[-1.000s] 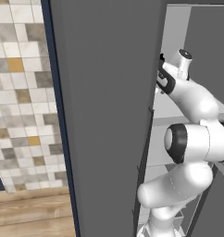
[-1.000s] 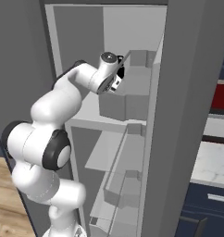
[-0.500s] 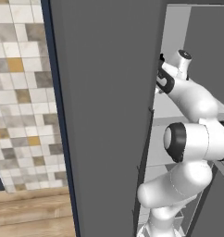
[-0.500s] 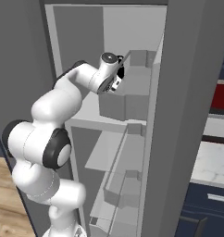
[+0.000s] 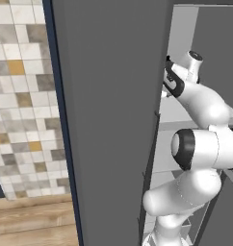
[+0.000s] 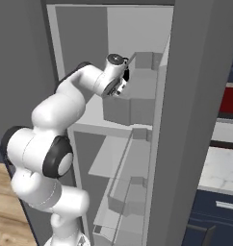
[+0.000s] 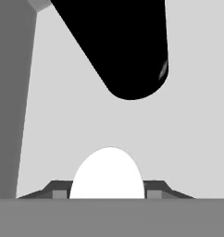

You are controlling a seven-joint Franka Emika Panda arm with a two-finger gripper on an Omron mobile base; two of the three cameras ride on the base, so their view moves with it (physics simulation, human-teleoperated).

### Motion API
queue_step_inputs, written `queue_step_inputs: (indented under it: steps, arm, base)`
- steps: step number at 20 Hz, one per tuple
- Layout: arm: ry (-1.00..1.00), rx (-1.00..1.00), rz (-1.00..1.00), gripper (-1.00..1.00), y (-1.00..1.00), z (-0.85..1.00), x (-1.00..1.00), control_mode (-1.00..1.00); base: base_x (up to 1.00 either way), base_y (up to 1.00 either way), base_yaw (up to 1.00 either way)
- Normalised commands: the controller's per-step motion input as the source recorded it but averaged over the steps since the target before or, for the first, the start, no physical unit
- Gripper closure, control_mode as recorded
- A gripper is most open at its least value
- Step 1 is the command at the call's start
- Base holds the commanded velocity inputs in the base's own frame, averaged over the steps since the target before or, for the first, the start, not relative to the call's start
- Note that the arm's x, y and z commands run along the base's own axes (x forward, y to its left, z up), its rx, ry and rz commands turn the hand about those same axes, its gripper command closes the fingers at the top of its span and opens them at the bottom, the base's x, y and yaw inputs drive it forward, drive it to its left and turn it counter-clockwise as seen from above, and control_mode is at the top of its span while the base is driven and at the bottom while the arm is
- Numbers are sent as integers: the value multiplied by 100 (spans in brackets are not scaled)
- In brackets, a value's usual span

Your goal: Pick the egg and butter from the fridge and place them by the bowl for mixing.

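Inside the open fridge (image 6: 137, 158), at the upper shelf, we have the arm reaching in with the gripper (image 6: 119, 88) close to the door-side bins, and the hand view puts the egg (image 7: 108, 175) directly between the finger tips (image 7: 58, 190), low in that picture and right against the hand. The tips sit on either side of the white egg, so we judge the jaws to be set around it, but whether they are already pressing on it or only bracketing it we cannot tell from these pictures. The egg is round enough that its long axis matters little; what matters is that it lies dead ahead of the gripper, centred in the gap, so the coming move looks like a straight squeeze and lift rather than any sideways correction. A large black shape (image 7: 127, 46) hangs beyond the egg, over the pale shelf (image 7: 192, 139); we cannot say what it is. The butter and the bowl we leave aside. Against the pictures from half a second and a second ago, the arm's pose in both base views differs a little; we see a slight shift of the wrist to the right, so the hand seems to have made a small move at the shelf.
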Motion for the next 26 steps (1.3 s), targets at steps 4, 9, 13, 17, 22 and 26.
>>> queue_step_inputs:
  steps: [4, 9, 13, 17, 22, 26]
  arm:
    - [-9, 3, 0, 100, -19, 5, -75, -100]
    - [-13, 1, 0, 100, -14, 18, -74, -100]
    - [-13, 0, 0, 100, -6, 20, -82, -100]
    - [-19, -3, 0, 100, 8, 3, -93, -100]
    - [-9, -7, 2, 100, 12, 0, -87, -100]
    - [-2, -6, 0, 100, 21, 1, -89, -100]
  base:
    - [0, 0, 0]
    - [0, 0, 0]
    - [0, 0, 0]
    - [0, 0, 0]
    - [0, 0, 0]
    - [0, 0, 0]
